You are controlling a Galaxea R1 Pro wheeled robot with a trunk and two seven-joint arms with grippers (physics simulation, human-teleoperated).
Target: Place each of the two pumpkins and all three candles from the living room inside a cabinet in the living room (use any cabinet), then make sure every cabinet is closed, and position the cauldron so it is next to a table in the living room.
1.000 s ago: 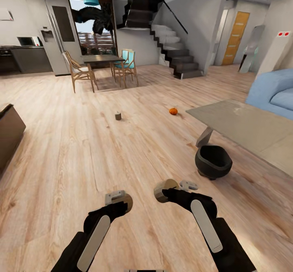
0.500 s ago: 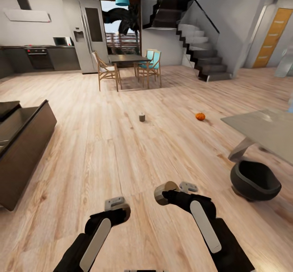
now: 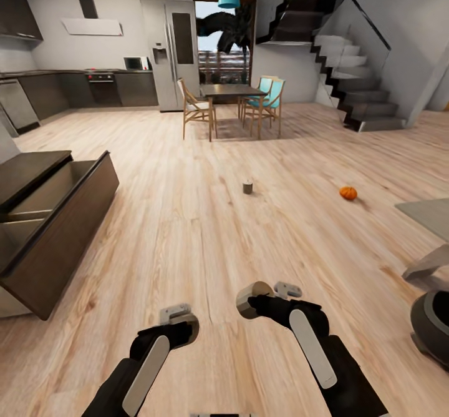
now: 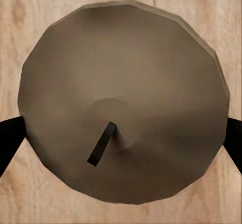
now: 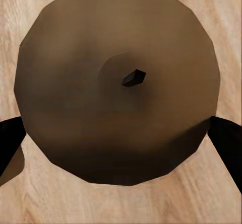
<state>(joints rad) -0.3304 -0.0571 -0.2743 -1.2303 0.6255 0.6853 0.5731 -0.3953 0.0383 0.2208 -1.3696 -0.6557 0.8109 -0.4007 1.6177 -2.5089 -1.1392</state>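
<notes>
My left gripper (image 3: 181, 318) is shut on a tan candle (image 4: 123, 100) whose dark wick faces the left wrist camera. A second tan candle (image 5: 118, 80) sits in my right gripper (image 3: 265, 293), which is shut on it. Both are held low over the wooden floor. A third, small grey candle (image 3: 247, 186) stands on the floor ahead. One orange pumpkin (image 3: 348, 193) lies further right. At the left is the dark-brown cabinet (image 3: 62, 230) with its drawers pulled open. The grey table (image 3: 430, 214) shows a corner at the right edge, and the dark cauldron (image 3: 433, 326) sits below it, partly cut off.
A dining table with wooden chairs (image 3: 231, 102) stands at the back, with the kitchen counter (image 3: 75, 89) to its left and a dark staircase (image 3: 355, 86) to its right. Wide bare floor lies between me and the cabinet.
The camera has turned left, so the whole picture has slid right: the cabinet has come into view, and the table and cauldron sit at the edge. Both arms hold as before.
</notes>
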